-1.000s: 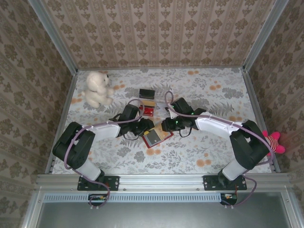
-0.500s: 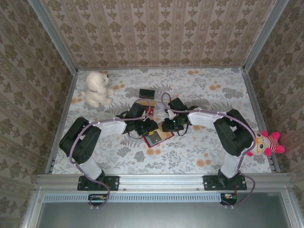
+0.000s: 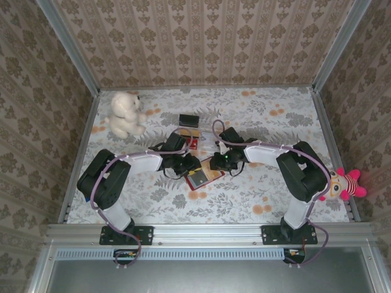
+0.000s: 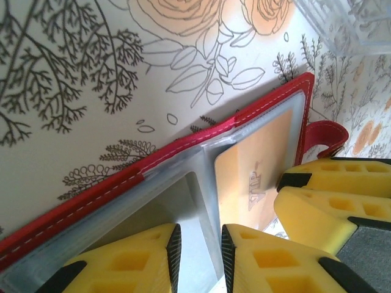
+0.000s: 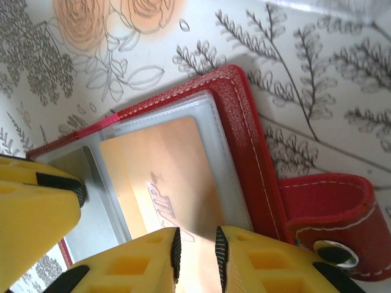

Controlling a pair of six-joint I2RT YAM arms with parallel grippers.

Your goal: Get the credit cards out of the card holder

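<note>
The red card holder (image 3: 203, 177) lies open on the flowered table. Its red rim (image 4: 183, 146) and grey clear sleeves show close up. An orange-gold card (image 4: 256, 165) printed "VIP" sits inside the right-hand sleeve (image 5: 159, 177). The snap tab (image 5: 330, 207) sticks out on the holder's right side. My left gripper (image 3: 190, 165) points down at the left sleeve (image 4: 200, 235), its jaws a narrow gap apart with nothing pinched. My right gripper (image 3: 214, 162) stands over the card's face (image 5: 197, 235), likewise narrowly open. Each gripper's yellow fingers (image 4: 317, 195) show in the other's wrist view.
A white teddy bear (image 3: 125, 114) sits at the back left. Just behind the grippers lie a black block (image 3: 189, 119), a red-and-yellow packet (image 3: 190, 141) and a clear plastic tray (image 4: 348, 24). A pink striped doll (image 3: 348, 181) lies at the right wall.
Both arms have folded in closer to the holder, the right elbow swinging left and uncovering the doll. The left jaws have narrowed. The holder has stayed put.
</note>
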